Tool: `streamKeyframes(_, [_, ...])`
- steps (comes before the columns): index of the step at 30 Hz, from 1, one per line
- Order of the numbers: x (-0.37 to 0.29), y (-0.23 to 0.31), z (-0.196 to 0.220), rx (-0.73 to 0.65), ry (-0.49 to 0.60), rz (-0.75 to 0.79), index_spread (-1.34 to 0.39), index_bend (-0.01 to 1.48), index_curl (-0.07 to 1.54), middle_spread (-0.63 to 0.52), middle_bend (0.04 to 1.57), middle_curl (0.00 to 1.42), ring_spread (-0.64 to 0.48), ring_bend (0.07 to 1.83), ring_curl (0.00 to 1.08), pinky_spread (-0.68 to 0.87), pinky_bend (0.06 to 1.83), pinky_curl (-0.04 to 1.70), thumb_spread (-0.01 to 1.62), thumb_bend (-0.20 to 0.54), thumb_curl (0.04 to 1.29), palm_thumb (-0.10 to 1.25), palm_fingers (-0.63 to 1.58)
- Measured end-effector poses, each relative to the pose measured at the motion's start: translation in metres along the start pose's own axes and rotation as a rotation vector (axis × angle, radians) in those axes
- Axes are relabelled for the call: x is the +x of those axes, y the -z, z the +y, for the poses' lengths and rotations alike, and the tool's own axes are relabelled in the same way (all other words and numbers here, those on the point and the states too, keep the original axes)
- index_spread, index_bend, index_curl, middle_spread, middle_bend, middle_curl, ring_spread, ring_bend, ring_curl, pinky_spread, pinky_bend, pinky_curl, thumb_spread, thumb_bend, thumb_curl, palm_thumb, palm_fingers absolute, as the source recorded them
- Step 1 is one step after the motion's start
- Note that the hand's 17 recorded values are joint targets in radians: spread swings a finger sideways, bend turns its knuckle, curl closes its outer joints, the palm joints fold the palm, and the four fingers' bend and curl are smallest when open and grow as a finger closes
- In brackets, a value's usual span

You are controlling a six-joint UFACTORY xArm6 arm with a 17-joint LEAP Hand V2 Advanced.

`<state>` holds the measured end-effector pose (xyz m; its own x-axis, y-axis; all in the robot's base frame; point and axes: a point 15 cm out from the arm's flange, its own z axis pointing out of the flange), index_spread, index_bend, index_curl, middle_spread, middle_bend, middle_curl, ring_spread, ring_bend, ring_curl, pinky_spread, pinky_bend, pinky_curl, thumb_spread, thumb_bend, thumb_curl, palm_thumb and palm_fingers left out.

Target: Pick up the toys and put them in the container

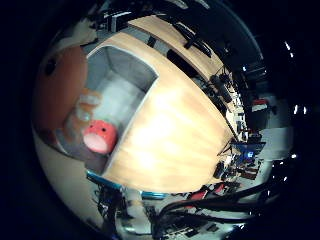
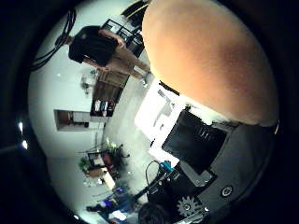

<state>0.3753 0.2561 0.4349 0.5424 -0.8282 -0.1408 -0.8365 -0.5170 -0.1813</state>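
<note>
A big orange plush toy (image 2: 210, 56) fills much of the thumb side view, close against the palm. White and black equipment parts show in the background beyond the toy's side. In the little finger side view the same orange toy (image 1: 58, 90) hangs over a grey open container (image 1: 125, 100) that stands on a wooden table (image 1: 180, 130). A red-pink round toy (image 1: 98, 138) lies inside the container, at its bottom.
The table stretches away from the container to its far edge. Beyond that edge stand dark chairs and desks with equipment (image 1: 250, 110). Room shelves (image 2: 79, 119) and plants (image 2: 98, 163) show in the thumb side view.
</note>
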Motion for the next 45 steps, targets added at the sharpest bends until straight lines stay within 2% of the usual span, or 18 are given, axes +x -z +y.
streamKeyframes(16, [0.0,-0.001,0.0,-0.002,0.003,0.0,-0.31,0.96,0.65,-0.21,1.26,0.57,-0.22,1.36,0.51,-0.36,1.22,0.55,1.27,-0.022,0.27,0.74,1.27])
streamKeyframes(19, [0.0,-0.001,0.0,-0.003,0.003,0.001,-0.33,0.9,0.64,-0.21,1.24,0.56,-0.22,1.36,0.5,-0.38,1.21,0.54,1.26,-0.028,0.25,0.7,1.23])
streamKeyframes(22, [0.001,-0.002,0.001,-0.009,0.003,0.001,-0.36,0.8,0.61,-0.23,1.19,0.54,-0.24,1.32,0.48,-0.43,1.2,0.53,1.26,-0.03,0.24,0.65,1.15])
streamKeyframes(25, [0.003,-0.016,0.008,-0.043,0.0,0.001,-0.43,0.65,0.58,-0.28,1.05,0.5,-0.28,1.25,0.47,-0.49,1.21,0.52,1.22,-0.043,0.22,0.57,0.89])
streamKeyframes(26, [0.005,-0.022,0.012,-0.06,0.0,0.005,-0.46,0.61,0.57,-0.3,0.94,0.47,-0.3,1.22,0.46,-0.5,1.22,0.53,1.19,-0.06,0.21,0.49,0.71])
streamKeyframes(29, [0.009,-0.026,0.015,-0.075,0.006,0.019,-0.49,0.62,0.58,-0.3,0.86,0.46,-0.3,1.17,0.45,-0.45,1.15,0.52,1.14,-0.072,0.2,0.4,0.48])
streamKeyframes(30, [0.011,-0.027,0.016,-0.08,0.007,0.026,-0.49,0.62,0.57,-0.27,0.8,0.43,-0.26,1.05,0.43,-0.29,1.03,0.52,1.07,-0.086,0.19,0.29,0.15])
streamKeyframes(33, [0.016,-0.03,0.018,-0.092,0.015,0.048,-0.49,0.56,0.51,-0.2,0.68,0.39,-0.17,0.86,0.34,-0.06,0.97,0.46,0.98,-0.072,0.2,0.18,-0.05])
streamKeyframes(38, [0.019,-0.035,0.021,-0.102,0.028,0.053,-0.46,0.38,0.41,-0.13,0.51,0.33,-0.05,0.65,0.25,0.22,0.84,0.35,0.89,-0.045,0.22,0.1,-0.08])
streamKeyframes(45, [0.019,-0.033,0.021,-0.096,0.039,0.053,-0.45,0.28,0.37,-0.11,0.4,0.31,-0.01,0.55,0.22,0.34,0.75,0.3,0.85,-0.036,0.25,0.07,0.0])
